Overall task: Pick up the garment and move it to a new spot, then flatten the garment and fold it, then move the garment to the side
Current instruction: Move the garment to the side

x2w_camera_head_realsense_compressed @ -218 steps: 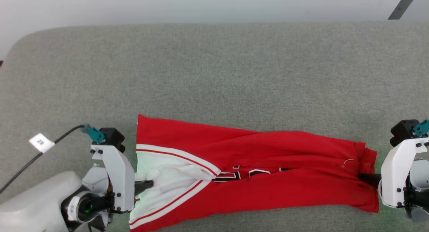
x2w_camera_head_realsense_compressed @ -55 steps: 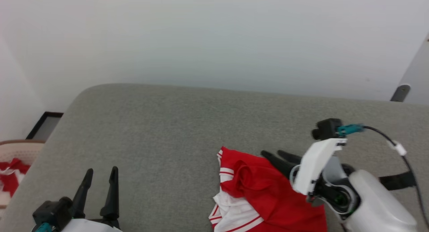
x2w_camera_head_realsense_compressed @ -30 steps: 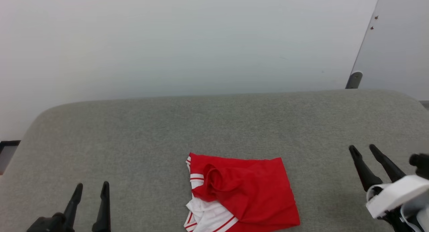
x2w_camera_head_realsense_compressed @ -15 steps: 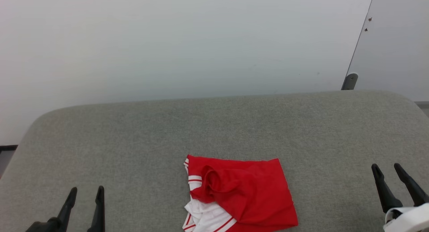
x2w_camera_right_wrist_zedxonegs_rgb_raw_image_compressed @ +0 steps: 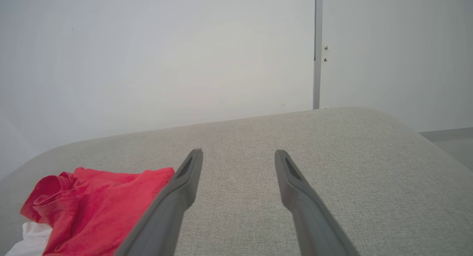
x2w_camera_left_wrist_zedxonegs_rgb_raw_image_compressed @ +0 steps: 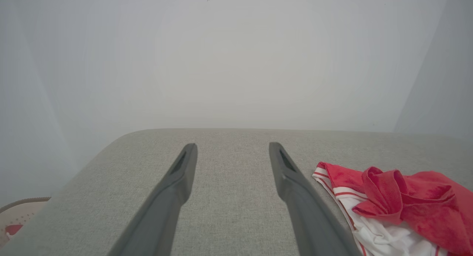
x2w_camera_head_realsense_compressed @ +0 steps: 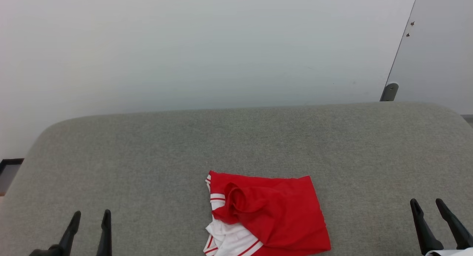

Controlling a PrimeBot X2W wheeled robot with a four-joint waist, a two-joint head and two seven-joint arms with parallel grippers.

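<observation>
Garment (x2w_camera_head_realsense_compressed: 273,219) lies folded on grey table (x2w_camera_head_realsense_compressed: 147,156), between left jaws and right jaws, both spread.

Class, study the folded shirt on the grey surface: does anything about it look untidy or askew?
Yes. The garment is folded unevenly: red cloth bunches into a ruck near its left edge, and white sleeve fabric pokes out at the near left corner.

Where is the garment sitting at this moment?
The garment lies folded on the grey padded surface at the bottom centre of the head view, about midway between the left gripper and the right gripper, touching neither.
</observation>
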